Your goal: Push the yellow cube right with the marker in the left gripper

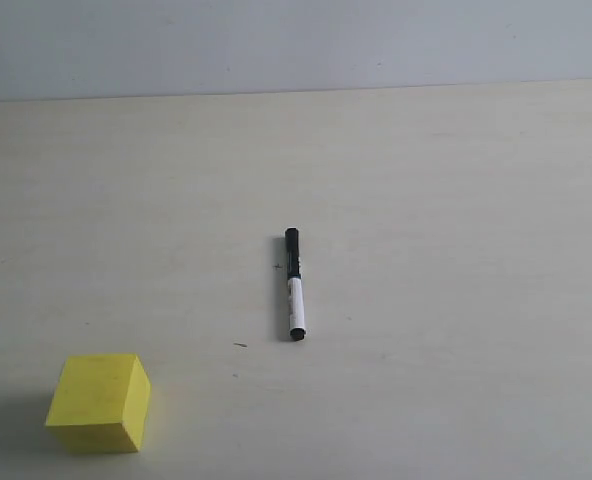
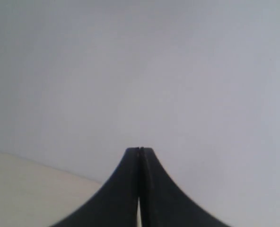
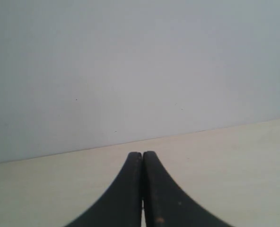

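The marker [image 1: 294,285] lies flat near the middle of the pale table, black cap toward the far side, white barrel toward the near side. The yellow cube [image 1: 99,402] stands at the near left of the table, well apart from the marker. Neither arm shows in the exterior view. In the left wrist view my left gripper [image 2: 140,149] is shut with nothing between its black fingers, facing the grey wall. In the right wrist view my right gripper [image 3: 142,153] is also shut and empty, above the table's far part.
The pale table [image 1: 456,200] ends at a far edge against a grey wall [image 1: 296,40]. A small dark speck [image 1: 240,345] lies on the table near the marker's lower end.
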Controlling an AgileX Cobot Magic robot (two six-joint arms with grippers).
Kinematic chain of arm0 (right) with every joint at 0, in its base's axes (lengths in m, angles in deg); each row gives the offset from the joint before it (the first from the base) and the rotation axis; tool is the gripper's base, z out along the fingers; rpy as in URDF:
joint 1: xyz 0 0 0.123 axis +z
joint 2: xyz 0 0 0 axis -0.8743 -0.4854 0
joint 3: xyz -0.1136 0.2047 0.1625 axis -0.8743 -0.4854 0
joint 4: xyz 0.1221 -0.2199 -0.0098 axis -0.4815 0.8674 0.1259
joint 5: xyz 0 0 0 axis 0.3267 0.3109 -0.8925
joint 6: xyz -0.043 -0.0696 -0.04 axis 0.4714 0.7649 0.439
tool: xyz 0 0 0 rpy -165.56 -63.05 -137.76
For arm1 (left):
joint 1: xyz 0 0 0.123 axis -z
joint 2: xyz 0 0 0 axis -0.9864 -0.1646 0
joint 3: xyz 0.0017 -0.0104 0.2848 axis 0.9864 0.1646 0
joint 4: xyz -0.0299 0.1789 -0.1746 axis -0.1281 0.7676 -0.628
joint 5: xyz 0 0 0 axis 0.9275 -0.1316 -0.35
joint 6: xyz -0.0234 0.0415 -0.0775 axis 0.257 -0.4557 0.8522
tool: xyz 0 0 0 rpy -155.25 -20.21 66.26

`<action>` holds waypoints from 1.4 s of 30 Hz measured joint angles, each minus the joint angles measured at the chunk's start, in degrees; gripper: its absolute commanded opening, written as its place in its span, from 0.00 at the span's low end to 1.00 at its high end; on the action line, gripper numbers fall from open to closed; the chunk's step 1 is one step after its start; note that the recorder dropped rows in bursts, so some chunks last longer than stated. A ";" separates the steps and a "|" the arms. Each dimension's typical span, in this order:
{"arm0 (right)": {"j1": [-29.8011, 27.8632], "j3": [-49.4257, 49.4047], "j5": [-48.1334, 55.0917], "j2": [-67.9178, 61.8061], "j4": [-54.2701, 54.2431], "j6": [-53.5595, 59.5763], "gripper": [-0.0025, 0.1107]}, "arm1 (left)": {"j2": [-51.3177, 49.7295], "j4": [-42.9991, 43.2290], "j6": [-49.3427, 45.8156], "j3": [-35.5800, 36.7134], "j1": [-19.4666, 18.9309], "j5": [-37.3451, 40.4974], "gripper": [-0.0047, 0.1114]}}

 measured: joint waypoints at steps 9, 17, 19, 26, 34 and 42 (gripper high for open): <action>0.00 0.00 0.00 0.00 -0.25 0.00 0.02 | -3.88 2.41 5.59 -5.88 0.00 -8.45 0.04; 0.00 0.00 0.00 0.00 -0.37 0.00 0.02 | -23.48 12.43 -0.45 -29.01 0.00 8.15 0.04; 0.00 0.00 0.00 0.00 -0.37 -0.09 0.02 | -29.52 13.74 -3.17 -35.51 0.00 17.48 0.04; 0.00 0.00 -0.04 0.00 -0.37 -0.09 0.02 | -46.16 14.54 -9.85 -53.80 0.00 48.04 0.07; 0.00 0.00 -0.04 0.00 -0.37 -0.09 0.02 | -60.36 1.61 -16.24 -60.80 0.00 65.41 0.36; 0.00 0.00 -0.04 0.00 -0.37 -0.09 0.02 | -68.76 -26.25 -25.96 -60.84 0.00 65.28 0.44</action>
